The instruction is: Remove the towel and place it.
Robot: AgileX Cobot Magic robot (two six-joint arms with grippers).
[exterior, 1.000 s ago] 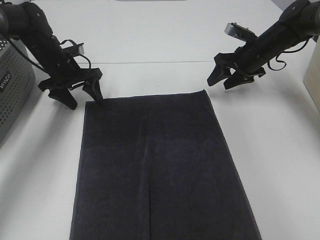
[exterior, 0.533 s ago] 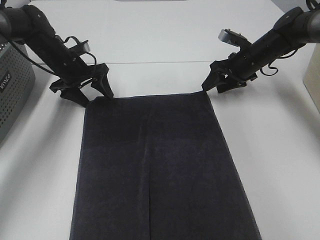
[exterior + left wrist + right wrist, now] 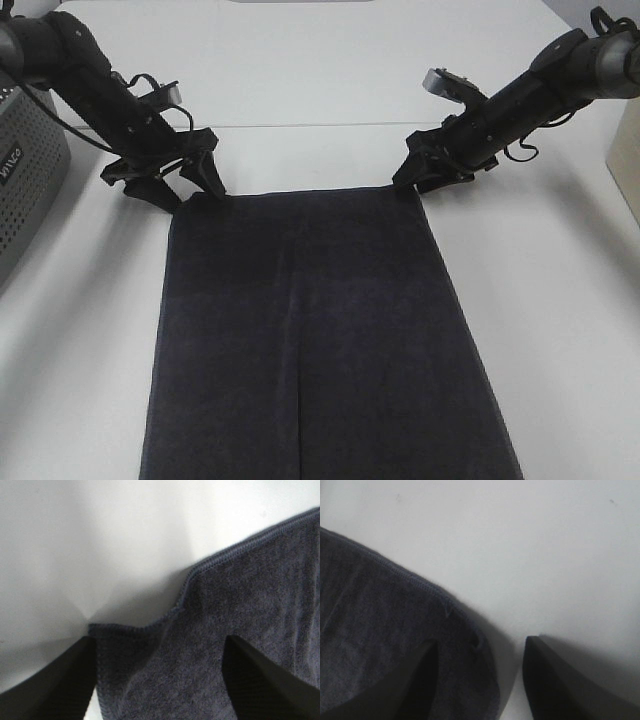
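The towel [image 3: 320, 330] is a large dark navy cloth lying flat on the white table, running from mid-table to the near edge. My left gripper [image 3: 190, 193] is down at its far left corner, jaws apart. In the left wrist view the slightly bunched corner of the towel [image 3: 210, 645] lies between the two fingers of the left gripper [image 3: 157, 680]. My right gripper [image 3: 415, 178] sits at the far right corner. In the right wrist view the towel [image 3: 375, 630] has its hemmed corner between the spread fingers of the right gripper [image 3: 480, 680], one finger [image 3: 415, 680] over the cloth, the other on bare table.
A gray perforated basket [image 3: 25, 170] stands at the left edge, close behind the left arm. A pale beige object [image 3: 628, 160] shows at the right edge. A seam [image 3: 310, 126] crosses the white table beyond the towel.
Both grippers have come in to the towel's far corners, the left moving right, the right moving left and lower. Both pairs of jaws have narrowed. The left corner has bunched slightly.
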